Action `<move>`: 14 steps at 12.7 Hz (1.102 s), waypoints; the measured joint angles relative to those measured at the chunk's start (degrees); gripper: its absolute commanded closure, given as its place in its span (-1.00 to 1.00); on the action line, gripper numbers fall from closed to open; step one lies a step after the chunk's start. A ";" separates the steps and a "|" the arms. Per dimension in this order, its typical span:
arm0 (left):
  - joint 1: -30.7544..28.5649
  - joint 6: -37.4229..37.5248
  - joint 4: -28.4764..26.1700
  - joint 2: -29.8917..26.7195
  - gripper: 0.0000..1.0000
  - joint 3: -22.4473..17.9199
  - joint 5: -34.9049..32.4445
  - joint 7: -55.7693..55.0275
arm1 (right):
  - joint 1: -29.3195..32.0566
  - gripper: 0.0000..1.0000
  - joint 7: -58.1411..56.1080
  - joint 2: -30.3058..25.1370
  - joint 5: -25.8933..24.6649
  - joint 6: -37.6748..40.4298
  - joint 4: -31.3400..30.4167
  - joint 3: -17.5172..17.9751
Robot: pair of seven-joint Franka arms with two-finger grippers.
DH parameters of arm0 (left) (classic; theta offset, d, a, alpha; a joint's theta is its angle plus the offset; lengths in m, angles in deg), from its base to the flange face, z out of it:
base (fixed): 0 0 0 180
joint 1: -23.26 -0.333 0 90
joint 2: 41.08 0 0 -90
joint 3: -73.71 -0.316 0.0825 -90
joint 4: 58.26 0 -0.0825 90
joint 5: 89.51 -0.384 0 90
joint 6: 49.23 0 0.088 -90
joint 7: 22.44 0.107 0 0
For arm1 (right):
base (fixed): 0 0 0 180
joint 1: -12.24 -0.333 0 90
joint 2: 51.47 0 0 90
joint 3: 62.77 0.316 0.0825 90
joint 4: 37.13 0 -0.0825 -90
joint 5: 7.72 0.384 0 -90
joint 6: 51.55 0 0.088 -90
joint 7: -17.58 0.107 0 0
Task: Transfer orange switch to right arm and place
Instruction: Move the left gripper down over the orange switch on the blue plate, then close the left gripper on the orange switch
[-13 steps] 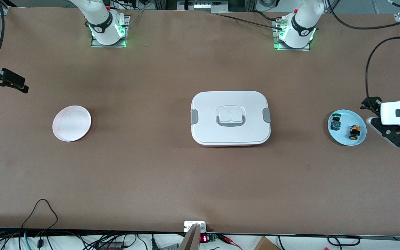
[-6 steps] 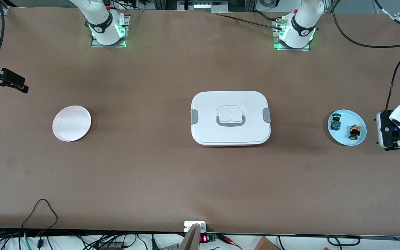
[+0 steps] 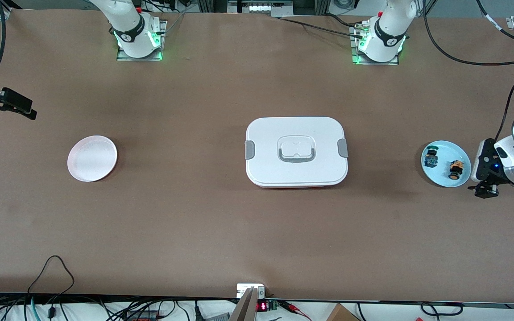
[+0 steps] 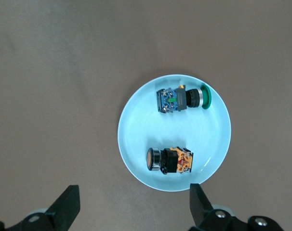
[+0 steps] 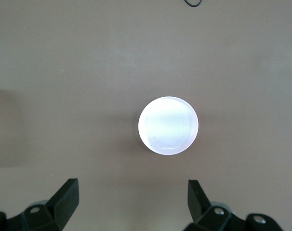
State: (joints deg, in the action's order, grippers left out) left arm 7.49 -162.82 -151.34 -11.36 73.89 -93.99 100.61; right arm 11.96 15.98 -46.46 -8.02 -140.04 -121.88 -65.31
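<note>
The left gripper (image 3: 484,185) hangs with its jaws spread wide and empty, just beside the blue plate (image 3: 459,154) at the left arm's end of the table. On that plate lies the orange switch (image 4: 169,160), untouched, next to a blue-and-green switch (image 4: 182,98). The right gripper (image 3: 16,107) waits, jaws apart, above the table near the pink plate (image 5: 168,125). Nothing is done yet — pick-up, handover and placing all remain.
</note>
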 measured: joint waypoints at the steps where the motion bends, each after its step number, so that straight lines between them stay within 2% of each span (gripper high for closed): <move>1: -0.69 -0.40 -0.29 0.34 -1.00 -0.01 0.04 0.90 | 0.00 -1.00 0.00 0.00 0.00 0.00 0.00 0.00; 9: -7.30 -18.85 -11.21 1.12 -1.00 1.76 0.31 6.53 | 0.03 -1.00 0.00 0.00 -0.01 0.00 0.00 -0.05; 14: -14.15 -24.15 -14.99 2.44 -1.00 7.33 0.32 7.81 | 0.01 -1.00 0.00 0.00 0.00 0.04 0.00 -0.25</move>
State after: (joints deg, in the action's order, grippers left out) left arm -6.66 -186.97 -166.32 -8.92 81.21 -93.67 108.42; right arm 11.97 15.98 -46.45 -8.02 -140.00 -121.88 -65.56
